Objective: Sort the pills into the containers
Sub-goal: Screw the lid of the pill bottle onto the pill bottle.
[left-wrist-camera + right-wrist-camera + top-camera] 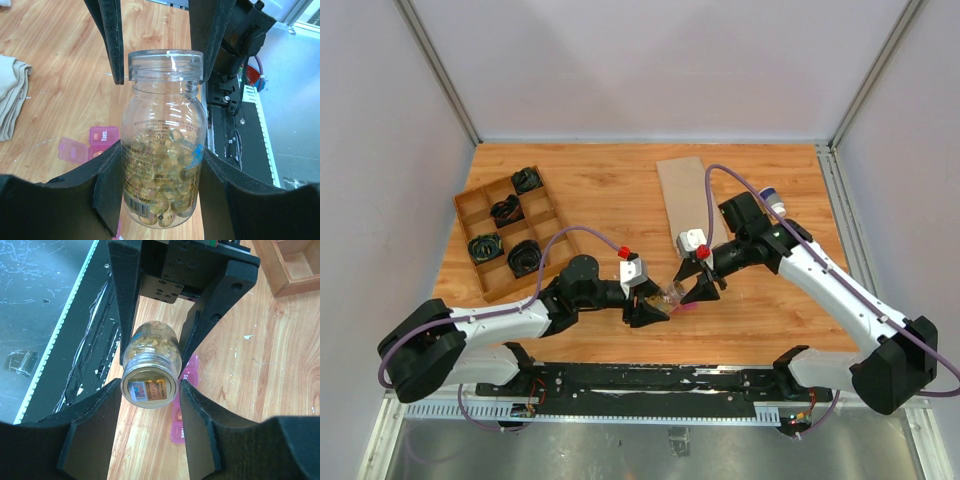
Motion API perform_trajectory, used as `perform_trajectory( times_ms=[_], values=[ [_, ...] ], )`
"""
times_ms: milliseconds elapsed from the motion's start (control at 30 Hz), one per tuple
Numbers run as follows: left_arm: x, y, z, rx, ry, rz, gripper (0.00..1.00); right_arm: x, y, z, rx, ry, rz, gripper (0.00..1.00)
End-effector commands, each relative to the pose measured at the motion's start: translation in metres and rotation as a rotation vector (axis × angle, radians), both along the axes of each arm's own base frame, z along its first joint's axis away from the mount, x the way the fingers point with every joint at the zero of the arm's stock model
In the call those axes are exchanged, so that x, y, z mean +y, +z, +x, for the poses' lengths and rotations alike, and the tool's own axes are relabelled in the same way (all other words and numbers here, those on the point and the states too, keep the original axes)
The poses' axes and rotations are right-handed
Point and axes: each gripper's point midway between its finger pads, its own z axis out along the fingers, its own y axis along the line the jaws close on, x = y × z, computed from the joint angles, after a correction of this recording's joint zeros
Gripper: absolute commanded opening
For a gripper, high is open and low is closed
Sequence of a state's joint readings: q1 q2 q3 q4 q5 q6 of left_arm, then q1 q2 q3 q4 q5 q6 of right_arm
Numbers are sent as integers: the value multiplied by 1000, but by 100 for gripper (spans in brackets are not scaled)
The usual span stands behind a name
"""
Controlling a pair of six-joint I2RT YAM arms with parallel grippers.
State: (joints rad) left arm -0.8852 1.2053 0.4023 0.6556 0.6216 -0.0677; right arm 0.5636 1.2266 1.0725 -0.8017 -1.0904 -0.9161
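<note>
A clear bottle with a clear cap, half full of yellow pills, hangs level between my two grippers, well above the table. My left gripper is shut on its body. My right gripper flanks the bottle's clear cap; the left wrist view shows a thin gap between one finger and the neck. Under and beside the bottle lies the pink strip of containers, some lids up, one marked "Tues."; it also shows in the right wrist view and from above.
A brown divided wooden tray with black items stands at the left. A folded beige cloth lies at the back middle, with a small white-capped object behind my right arm.
</note>
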Motion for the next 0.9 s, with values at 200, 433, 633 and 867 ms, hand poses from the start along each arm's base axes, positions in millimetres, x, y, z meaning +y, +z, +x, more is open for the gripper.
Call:
perform_trajectory(
  times_ms=[200, 433, 633, 867],
  values=[
    [-6, 28, 3, -57, -13, -78, 0, 5, 7, -4, 4, 14, 0, 53],
    [-5, 24, 1, -41, -16, -77, 0, 3, 16, -3, -11, 1, 11, 69],
    [-4, 28, -1, -42, -19, -96, 0, 1, 25, -3, -18, -9, 35, 85],
    [-5, 34, -11, -21, -69, -127, 0, -6, 43, -13, -103, 51, 167, 89]
  ],
)
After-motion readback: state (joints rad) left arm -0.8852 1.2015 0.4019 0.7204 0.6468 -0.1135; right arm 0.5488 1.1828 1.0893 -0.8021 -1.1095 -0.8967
